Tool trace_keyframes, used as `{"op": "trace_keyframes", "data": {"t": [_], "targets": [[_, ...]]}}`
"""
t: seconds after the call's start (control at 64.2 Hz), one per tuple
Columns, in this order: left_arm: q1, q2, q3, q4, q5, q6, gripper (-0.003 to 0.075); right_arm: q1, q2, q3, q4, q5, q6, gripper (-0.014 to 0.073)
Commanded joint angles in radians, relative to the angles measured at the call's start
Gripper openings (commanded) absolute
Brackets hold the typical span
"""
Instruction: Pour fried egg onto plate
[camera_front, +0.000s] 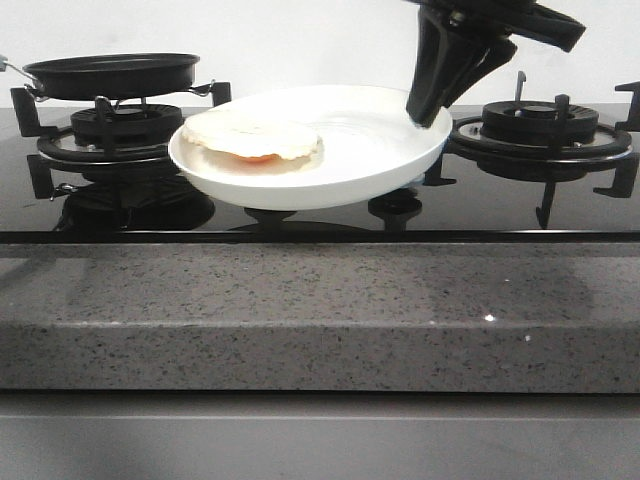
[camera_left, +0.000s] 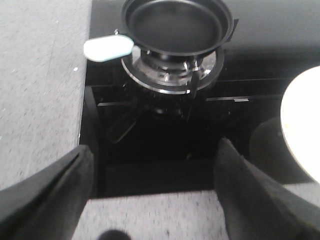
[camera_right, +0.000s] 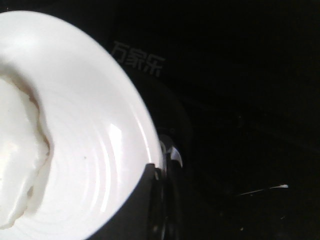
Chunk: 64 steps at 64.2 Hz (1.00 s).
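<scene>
Right pincer (camera_front: 428, 112) clamped on rim of plate (camera_front: 370, 150), fried egg (camera_front: 252, 141) resting on plate, left pincer (camera_left: 152, 197) spread wide, gripping nothing

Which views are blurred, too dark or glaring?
Front view: sharp, with evenly lit plate and fried egg. Left wrist view: soft; near fingers blurred, plate edge overexposed. Right wrist view: background nearly black, plate bright with glare streaks.

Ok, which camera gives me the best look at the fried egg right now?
The front view: the whole fried egg shows, lying on the left side of the plate, orange yolk edge facing the camera. The right wrist view shows only part of its pale edge, close up. The left wrist view catches just a sliver of plate, no egg that I can make out.
</scene>
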<state>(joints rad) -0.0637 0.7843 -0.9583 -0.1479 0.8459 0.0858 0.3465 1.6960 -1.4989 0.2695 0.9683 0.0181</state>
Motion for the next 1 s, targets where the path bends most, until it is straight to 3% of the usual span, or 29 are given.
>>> {"op": "trace_keyframes", "data": {"t": [0.0, 0.343, 0.561, 0.982], "targets": [[-0.015, -0.044, -0.001, 0.004, -0.071, -0.018, 0.0493, -0.002, -0.046, -0.023, 0.013, -0.039, -0.004, -0.0069], [-0.141, -0.078, 0.055, 0.009, -0.134, -0.018, 0.0492, -0.002, -0.046, -0.023, 0.013, -0.039, -0.004, -0.0069], [-0.111, -0.078, 0.055, 0.094, -0.092, -0.120, 0.0492, -0.002, -0.046, -0.023, 0.013, -0.039, -0.004, -0.0069], [-0.090, -0.078, 0.055, 0.102, -0.038, -0.126, 0.0492, -0.007, -0.045, -0.058, 0.013, -0.052, -0.004, -0.0069]]}}
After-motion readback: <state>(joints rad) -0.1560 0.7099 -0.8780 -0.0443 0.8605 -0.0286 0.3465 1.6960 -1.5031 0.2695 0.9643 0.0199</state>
